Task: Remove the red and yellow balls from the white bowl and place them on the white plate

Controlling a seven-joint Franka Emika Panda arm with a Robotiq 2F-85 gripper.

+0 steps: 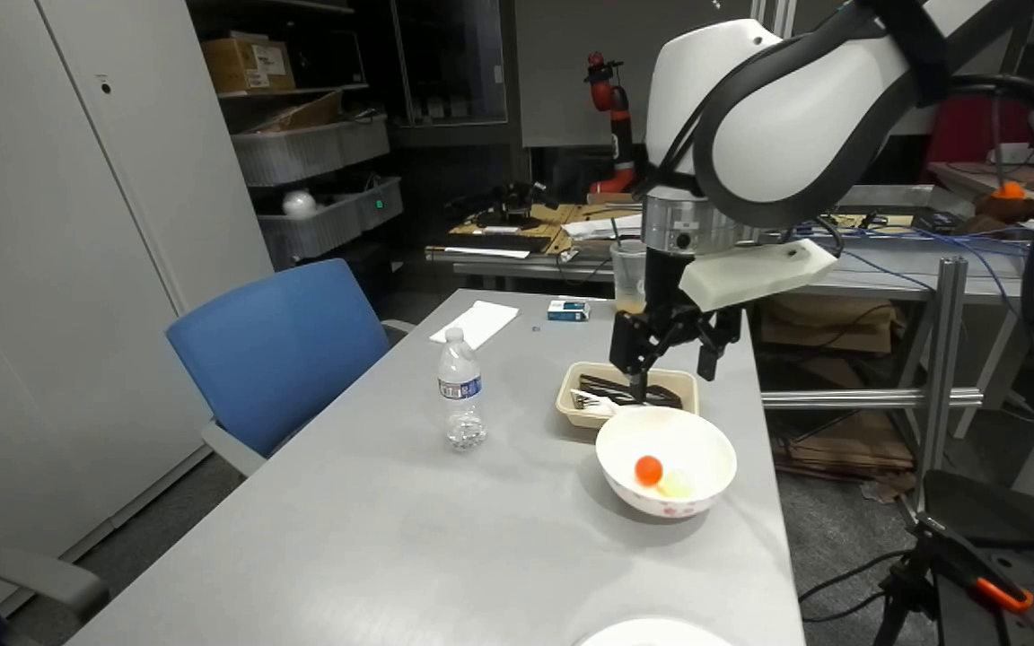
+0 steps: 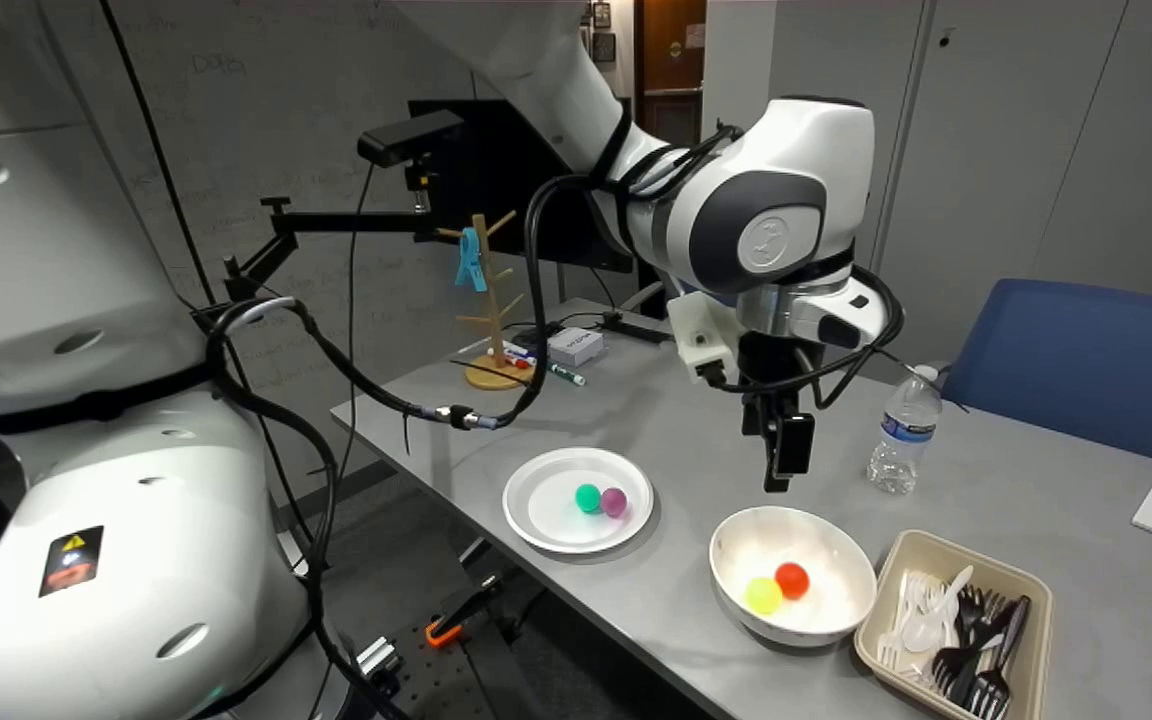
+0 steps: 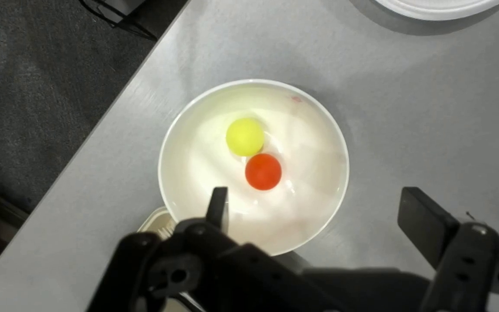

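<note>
The white bowl (image 1: 701, 440) (image 2: 841, 560) (image 3: 314, 164) stands upright on the grey table. The orange-red ball (image 1: 649, 470) (image 2: 792, 580) (image 3: 263, 171) and the yellow ball (image 1: 676, 484) (image 2: 764, 596) (image 3: 245, 137) lie side by side at its bottom. The white plate (image 2: 541, 512) holds a green ball and a purple ball; only its edge shows in the wrist view (image 3: 442, 12) and an exterior view (image 1: 652, 633). My gripper (image 1: 672, 384) (image 2: 782, 475) (image 3: 315, 206) is wide open and empty, above the table near the bowl. In the wrist view one finger overlaps the bowl; the other is over the table.
A beige tray (image 1: 571, 414) (image 2: 1036, 620) of plastic cutlery stands close beside the bowl. A water bottle (image 1: 460, 395) (image 2: 904, 430) stands upright beyond. A wooden stand (image 2: 488, 300) and markers are at the far end. The table edge runs near the bowl.
</note>
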